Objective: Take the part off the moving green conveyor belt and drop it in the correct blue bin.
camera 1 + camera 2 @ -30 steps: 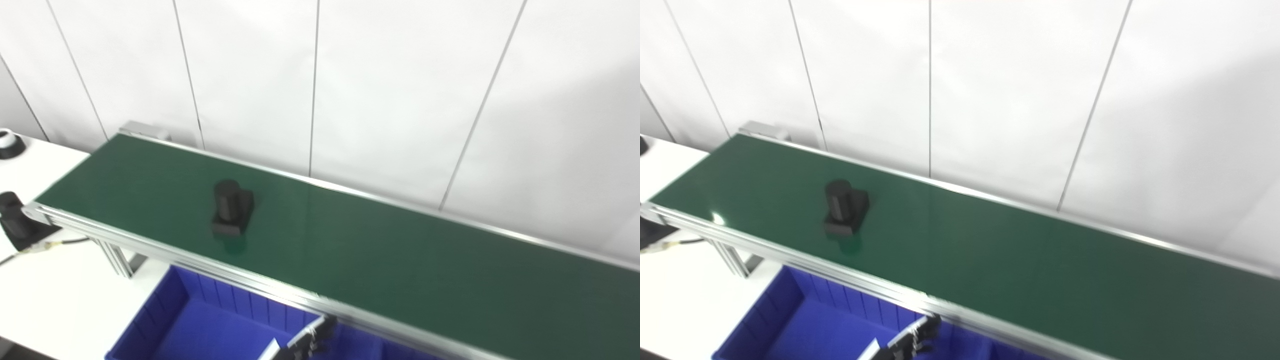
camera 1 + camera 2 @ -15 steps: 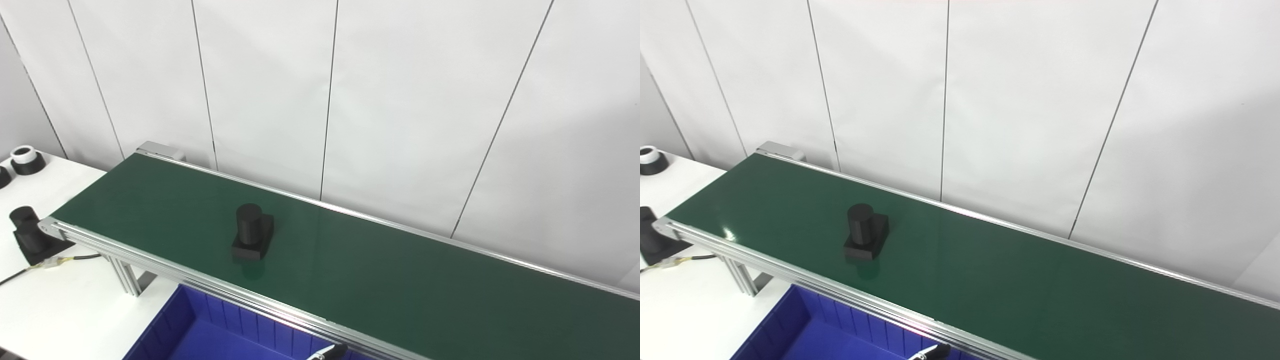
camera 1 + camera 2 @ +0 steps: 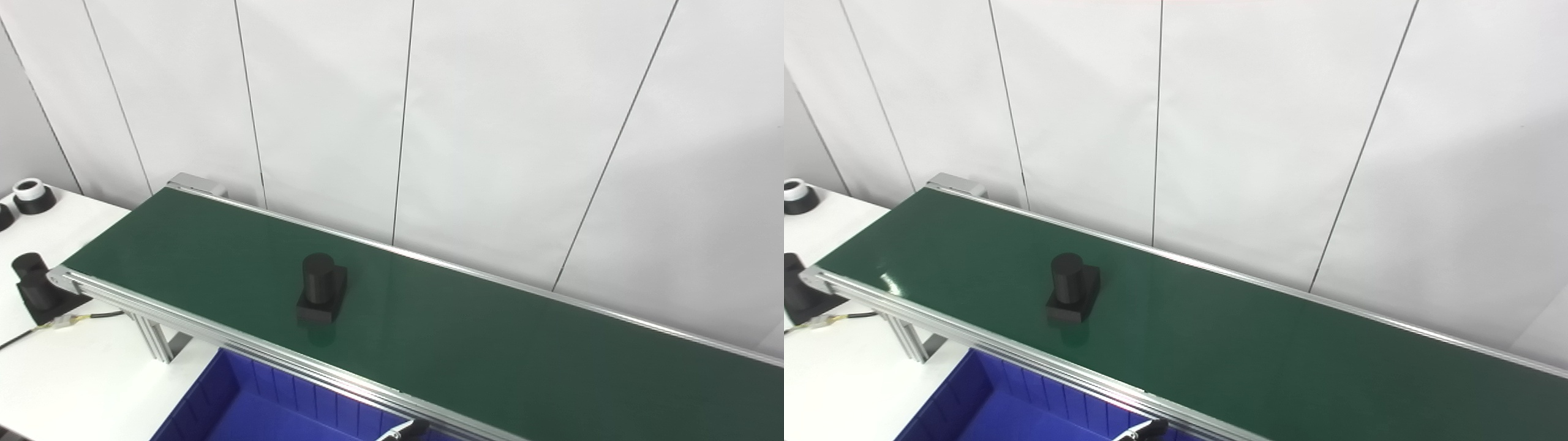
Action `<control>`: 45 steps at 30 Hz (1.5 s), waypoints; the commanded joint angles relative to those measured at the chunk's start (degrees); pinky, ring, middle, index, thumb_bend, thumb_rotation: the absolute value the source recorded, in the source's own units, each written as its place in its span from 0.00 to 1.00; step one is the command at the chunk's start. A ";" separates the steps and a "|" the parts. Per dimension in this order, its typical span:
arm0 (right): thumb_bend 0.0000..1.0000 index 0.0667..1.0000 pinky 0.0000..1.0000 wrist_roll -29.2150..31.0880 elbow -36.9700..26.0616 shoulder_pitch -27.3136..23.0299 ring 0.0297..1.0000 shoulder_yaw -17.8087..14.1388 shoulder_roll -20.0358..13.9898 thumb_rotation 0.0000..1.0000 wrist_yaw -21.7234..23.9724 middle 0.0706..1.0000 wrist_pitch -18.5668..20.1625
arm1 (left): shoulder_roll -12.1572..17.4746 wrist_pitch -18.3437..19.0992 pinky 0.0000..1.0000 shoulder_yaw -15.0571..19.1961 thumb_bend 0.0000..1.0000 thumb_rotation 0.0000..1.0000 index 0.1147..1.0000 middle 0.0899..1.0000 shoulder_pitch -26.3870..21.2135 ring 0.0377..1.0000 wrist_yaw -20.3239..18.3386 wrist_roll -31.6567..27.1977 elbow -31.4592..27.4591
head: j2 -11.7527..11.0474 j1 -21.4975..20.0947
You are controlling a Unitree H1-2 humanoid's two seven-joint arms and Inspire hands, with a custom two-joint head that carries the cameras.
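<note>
Black part [image 3: 321,295] upright on green belt [image 3: 490,343], mid-left, nr front rail, untouched. Blue bin [image 3: 245,410] below rail. One hand [image 3: 404,430]: fingertip only at bottom edge, open/closed can't tell. Risk: belt moving, late reach → miss or topple part.
</note>
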 commanded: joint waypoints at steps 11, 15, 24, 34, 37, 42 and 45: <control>0.58 1.00 0.96 -4.66 -6.42 -6.72 0.96 -5.47 -0.46 0.83 5.50 0.96 -0.28 | 0.89 -2.23 0.83 -1.47 0.96 0.76 0.88 0.91 -1.74 0.89 1.27 -0.92 0.20 | -0.02 -1.01; 0.59 1.00 0.99 -5.41 -6.62 -8.77 0.98 -6.09 -0.75 0.79 7.77 0.98 1.09 | 0.97 -2.23 0.83 -1.83 0.96 0.77 0.88 0.91 -2.06 0.89 1.76 -0.70 0.56 | -0.06 -1.18; 0.69 0.99 0.93 -6.85 -4.27 -13.88 0.97 -5.90 0.01 0.86 10.95 0.97 3.55 | 1.49 -2.23 0.84 -2.12 0.98 0.78 0.89 0.92 -2.56 0.90 2.60 -0.41 1.18 | 1.62 -5.98; 0.73 0.97 0.87 -10.74 -5.83 -17.70 0.93 -4.59 0.74 0.84 13.88 0.96 7.28 | 2.34 -2.23 0.90 -0.18 0.97 0.77 0.93 0.96 -2.16 0.94 -0.11 -2.61 -0.31 | 6.14 -15.50; 0.76 0.95 0.88 -12.56 -6.37 -18.62 0.93 -4.20 1.10 0.83 14.06 0.95 8.51 | 1.96 -2.23 0.92 0.88 0.94 0.76 0.94 0.97 -1.96 0.95 -2.11 -4.03 -0.73 | 7.23 -17.19; 0.79 0.96 0.82 -13.05 -6.98 -20.65 0.90 -3.59 1.90 0.82 15.17 0.94 11.73 | 0.95 -2.23 0.94 3.32 0.95 0.78 0.96 0.98 -1.71 0.97 -6.31 -6.05 -0.89 | 8.33 -19.16; 0.79 0.96 0.81 -12.02 -6.39 -21.82 0.90 -3.46 2.14 0.81 16.02 0.94 12.35 | 0.09 -2.23 0.96 4.88 0.93 0.78 0.98 1.00 -1.81 0.98 -8.45 -6.62 -0.30 | 8.48 -20.01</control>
